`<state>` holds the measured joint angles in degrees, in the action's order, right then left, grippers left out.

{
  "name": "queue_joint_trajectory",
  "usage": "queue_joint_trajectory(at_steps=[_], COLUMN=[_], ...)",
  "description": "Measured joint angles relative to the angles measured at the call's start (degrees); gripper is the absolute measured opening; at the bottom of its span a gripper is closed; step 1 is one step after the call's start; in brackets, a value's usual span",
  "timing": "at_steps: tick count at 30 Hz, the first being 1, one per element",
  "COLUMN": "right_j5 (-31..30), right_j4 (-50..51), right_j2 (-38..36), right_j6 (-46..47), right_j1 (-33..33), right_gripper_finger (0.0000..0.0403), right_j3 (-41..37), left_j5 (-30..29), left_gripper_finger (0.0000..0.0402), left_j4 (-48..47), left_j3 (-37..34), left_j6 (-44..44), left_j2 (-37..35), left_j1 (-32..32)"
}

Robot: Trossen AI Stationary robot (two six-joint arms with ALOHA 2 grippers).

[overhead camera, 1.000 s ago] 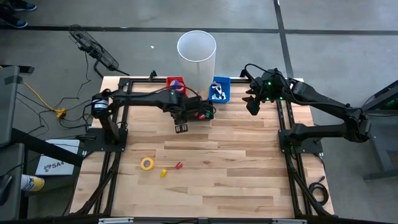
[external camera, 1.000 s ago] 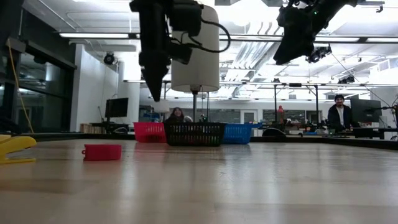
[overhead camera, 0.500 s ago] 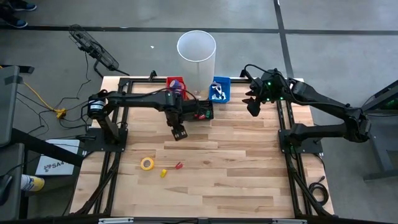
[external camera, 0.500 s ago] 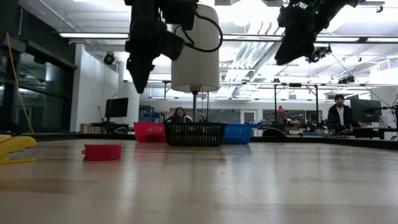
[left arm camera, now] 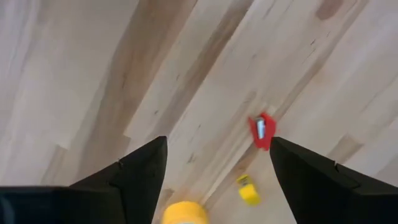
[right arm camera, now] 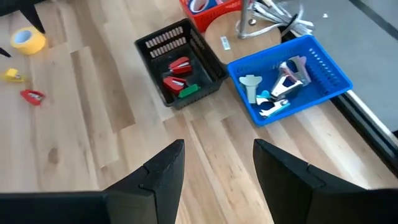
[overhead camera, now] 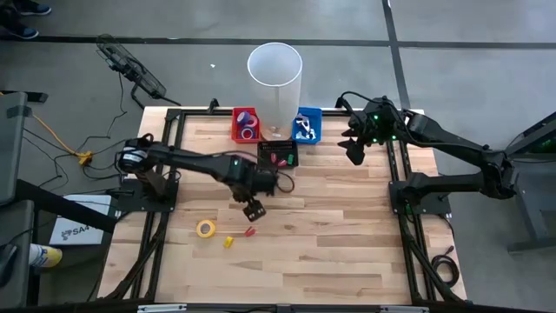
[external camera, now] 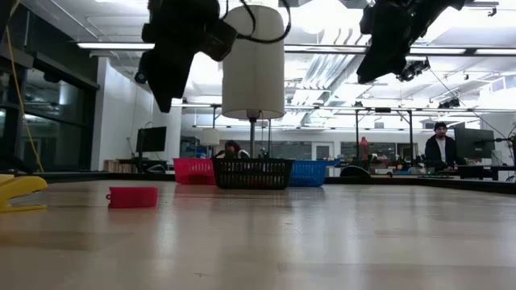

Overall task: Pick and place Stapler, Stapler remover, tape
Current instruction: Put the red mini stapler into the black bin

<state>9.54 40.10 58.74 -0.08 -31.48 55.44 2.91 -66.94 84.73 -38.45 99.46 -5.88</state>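
- High view: the black mesh basket [overhead camera: 277, 156] is taken as the landmark. The red bin [overhead camera: 244, 126] with tape rolls lies just to its left rear, the blue bin [overhead camera: 307, 127] just to its right rear. The left gripper [overhead camera: 253, 209] is seen hovering in front of the basket over the wooden surface [overhead camera: 347, 226], near the yellow tape roll [overhead camera: 205, 229], small yellow piece [overhead camera: 228, 242] and small red stapler. The right gripper [overhead camera: 354, 149] waits to the basket's right.
- Low view: the red stapler [external camera: 132, 196] and a yellow stapler-like object [external camera: 20, 192] are seen well in front of the basket [external camera: 254, 172].
- Left wrist view: the fingers [left arm camera: 140, 171] are spread apart, empty, with the red stapler between them in line of sight.
- Right wrist view: the fingers [right arm camera: 163, 171] are released, nothing held; red staplers lie in the basket [right arm camera: 180, 62].
- Risk: the stapler is small and flat, so a slightly offset descent could push it aside or into the yellow piece.
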Motion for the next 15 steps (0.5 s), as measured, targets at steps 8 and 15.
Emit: queue_joint_trajectory(at_steps=[8,15], right_j5=[1.0,1.6], right_j4=[0.1,1.2], right_j2=[0.0,-0.1], right_j6=[-1.2,-1.5], right_j1=[0.0,0.0], right_gripper_finger=[0.0181,0.0182], right_j3=[0.0,0.0], left_j5=[-4.6,-5.6], left_gripper_finger=[0.028,0.028], left_j4=[3.0,2.9], left_j3=[0.0,-0.1], left_j6=[-9.0,-9.8], left_j2=[2.5,7.2], left_j1=[-7.1,-11.8])
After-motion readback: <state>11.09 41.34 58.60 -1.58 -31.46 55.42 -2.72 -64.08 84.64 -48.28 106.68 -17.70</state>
